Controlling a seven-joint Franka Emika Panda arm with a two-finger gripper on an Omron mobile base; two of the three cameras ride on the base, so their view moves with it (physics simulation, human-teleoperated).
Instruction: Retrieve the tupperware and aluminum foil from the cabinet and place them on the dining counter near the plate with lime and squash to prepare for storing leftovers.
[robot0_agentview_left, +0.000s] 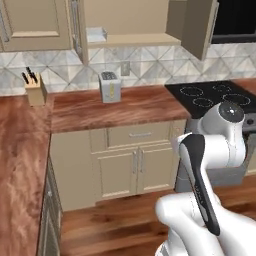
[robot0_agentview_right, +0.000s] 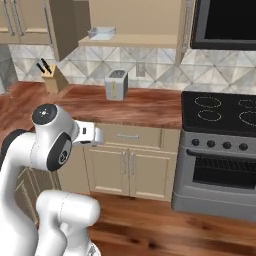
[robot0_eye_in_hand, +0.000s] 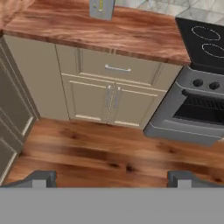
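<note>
Cabinet doors stand swung open above you, tan panelled wood, and inside on the pale shelf sits the tupperware, a shallow rectangular grey-white tub with rounded corners, pushed toward the left end of the opening. You cannot make out the aluminum foil on that shelf from here, so expect to look for it once you are closer. Below runs the reddish-brown wood-grain surface, glossy and flat, carried on beige panelled doors and a drawer with thin metal pulls. To its right you have the stove, a black glass top with ringed burners over a grey metal oven front with round knobs. On the surface, almost under the tupperware, stands a boxy silver toaster, and further left a tan knife block with dark handles sticking up. Your gripper hangs low, aimed at the plank floor and the base doors, well apart from the shelf; its two dark fingers are spread wide with nothing between them. Judge the tub as light, hollow and fairly stiff but smooth, so it may skate on the shelf if you nudge it. Your best hold is probably across one of its walls at the rimmed edge, one finger inside and one outside, taken squarely so that it does not twist as you draw it out.
</note>
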